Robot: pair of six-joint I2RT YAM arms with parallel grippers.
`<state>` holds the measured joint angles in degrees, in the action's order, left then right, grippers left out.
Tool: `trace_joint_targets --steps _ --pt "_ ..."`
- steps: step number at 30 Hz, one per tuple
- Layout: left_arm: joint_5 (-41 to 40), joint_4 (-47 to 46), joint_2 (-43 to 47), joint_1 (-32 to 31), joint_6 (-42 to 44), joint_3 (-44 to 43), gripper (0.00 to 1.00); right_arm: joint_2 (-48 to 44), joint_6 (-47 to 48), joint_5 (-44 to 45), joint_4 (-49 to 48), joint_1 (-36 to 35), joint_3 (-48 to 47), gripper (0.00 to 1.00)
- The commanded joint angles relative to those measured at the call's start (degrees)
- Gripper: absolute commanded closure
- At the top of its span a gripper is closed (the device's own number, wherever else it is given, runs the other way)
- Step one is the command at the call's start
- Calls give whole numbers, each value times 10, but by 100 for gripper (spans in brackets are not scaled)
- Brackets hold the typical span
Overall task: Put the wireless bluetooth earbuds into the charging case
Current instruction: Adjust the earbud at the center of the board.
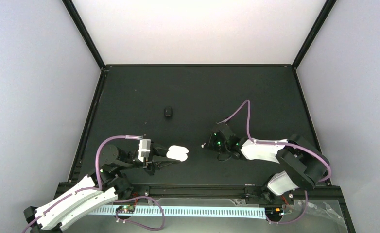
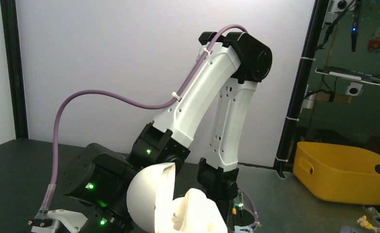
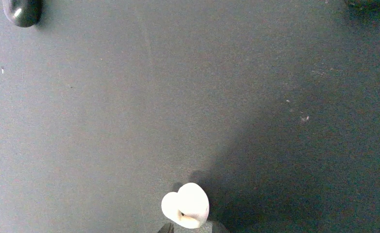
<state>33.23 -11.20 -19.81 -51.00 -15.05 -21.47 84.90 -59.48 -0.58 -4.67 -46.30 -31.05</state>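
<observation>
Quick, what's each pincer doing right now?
Left pincer: closed on the open white clamshell charging case.
Right pincer: closed on a small white curled earbud, it seems.

Two robot arms were in view, a left arm (image 1: 76, 201) and a right arm (image 1: 263, 149), two purple cables (image 1: 248, 119), one white charging case (image 1: 177, 153), one white earbud (image 3: 185, 205), one small black rounded piece (image 1: 167, 112), one yellow bin (image 2: 343, 172) seen off the table.

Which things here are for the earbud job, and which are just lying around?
For the job: open white charging case, held by the left hand; white earbud.
Just lying about: black rounded piece; yellow bin, off to the side.
</observation>
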Motion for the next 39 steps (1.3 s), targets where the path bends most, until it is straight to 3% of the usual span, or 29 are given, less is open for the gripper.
trace_joint_targets --steps 1,16,19,29,32,35,39 --pt "0 -5 5 2 1 -1 98 15 1 23 22 4 -5 81" --pt "-1 -5 2 2 1 -1 98 68 31 4 41 4 -52 91" --pt "0 -4 2 2 1 -1 98 74 38 1 45 4 -59 99" --pt "-2 -3 0 2 4 -4 99 1 101 18 81 5 -56 99" --pt "-3 -5 -3 3 4 -3 99 5 134 -2 97 4 -66 97" --pt "-1 -7 -8 2 4 -4 98 18 144 -24 91 5 -69 87" --pt "-1 -4 -6 3 4 -4 98 36 137 -23 89 4 -73 90"
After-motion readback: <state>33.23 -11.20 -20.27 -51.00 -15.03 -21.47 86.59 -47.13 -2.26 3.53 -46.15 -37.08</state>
